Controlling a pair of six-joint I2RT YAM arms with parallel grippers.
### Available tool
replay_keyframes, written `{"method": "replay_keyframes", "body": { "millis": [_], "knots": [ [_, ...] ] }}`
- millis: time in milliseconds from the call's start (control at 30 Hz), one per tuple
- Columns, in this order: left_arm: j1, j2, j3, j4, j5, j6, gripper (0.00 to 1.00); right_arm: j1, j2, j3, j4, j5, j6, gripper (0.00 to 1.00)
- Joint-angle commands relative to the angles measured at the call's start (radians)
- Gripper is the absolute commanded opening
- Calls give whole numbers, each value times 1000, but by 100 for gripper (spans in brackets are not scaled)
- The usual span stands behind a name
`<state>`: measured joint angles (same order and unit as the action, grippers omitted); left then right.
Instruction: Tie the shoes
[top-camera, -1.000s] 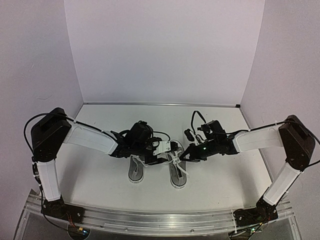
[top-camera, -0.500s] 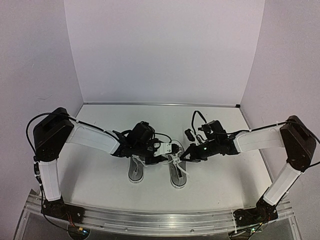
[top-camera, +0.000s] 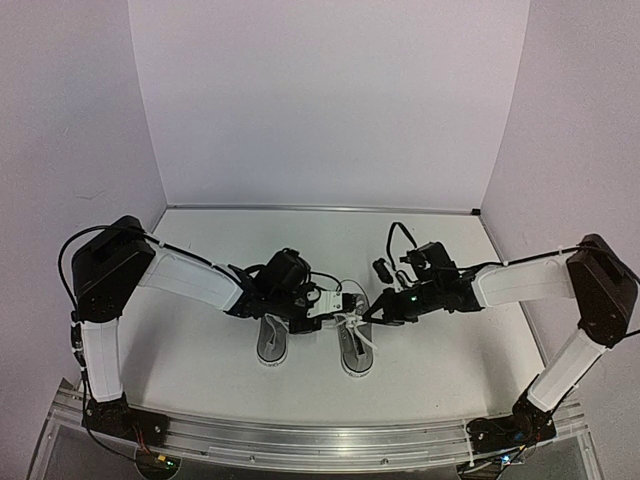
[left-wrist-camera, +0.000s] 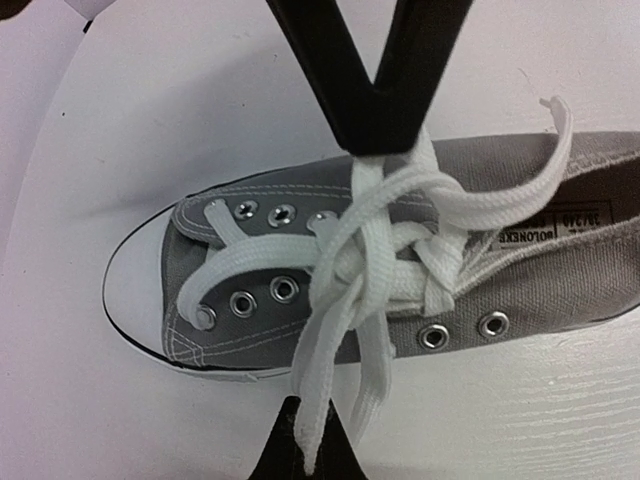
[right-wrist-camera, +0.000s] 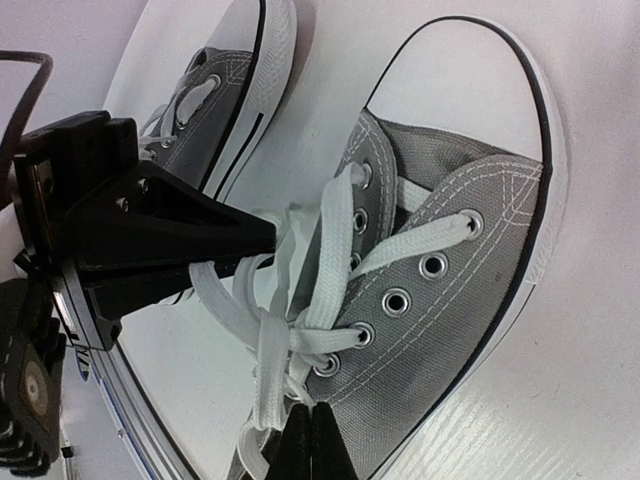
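Your left arm (top-camera: 190, 280): lower link upright at base, forearm reaching inward and low toward centre. Your right arm (top-camera: 520, 283): mirrored, forearm stretched inward. Both wrists tipped down. Your left gripper (top-camera: 347, 302) and right gripper (top-camera: 367, 314) face each other, tips close together. Each has fingers pressed to a point, pinching strand of lace (left-wrist-camera: 350, 290).

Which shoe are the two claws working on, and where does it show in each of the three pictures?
Top external: the worked shoe is low centre, the right one of the pair.
Left wrist: the worked shoe fills the middle, toe pointing left.
Right wrist: the worked shoe is large at right, toe upper right; the other shoe lies upper left.
Shared landmark: the knotted white lace over its eyelets.
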<state>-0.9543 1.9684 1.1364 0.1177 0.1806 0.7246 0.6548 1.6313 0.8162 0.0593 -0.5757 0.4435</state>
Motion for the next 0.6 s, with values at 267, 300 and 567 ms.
{"method": "replay_keyframes", "body": {
  "millis": [267,300,567],
  "knots": [
    [5,-61,-38,16,-38,-14,0,0,-95,-62,-19,81,-4,0],
    [6,-63,-40,16,-39,-14,0,1,-99,-67,-24,86,-5,0],
    [13,-76,-48,10,-42,-10,0,-7,-134,-104,-46,120,-12,0]
  ]
}}
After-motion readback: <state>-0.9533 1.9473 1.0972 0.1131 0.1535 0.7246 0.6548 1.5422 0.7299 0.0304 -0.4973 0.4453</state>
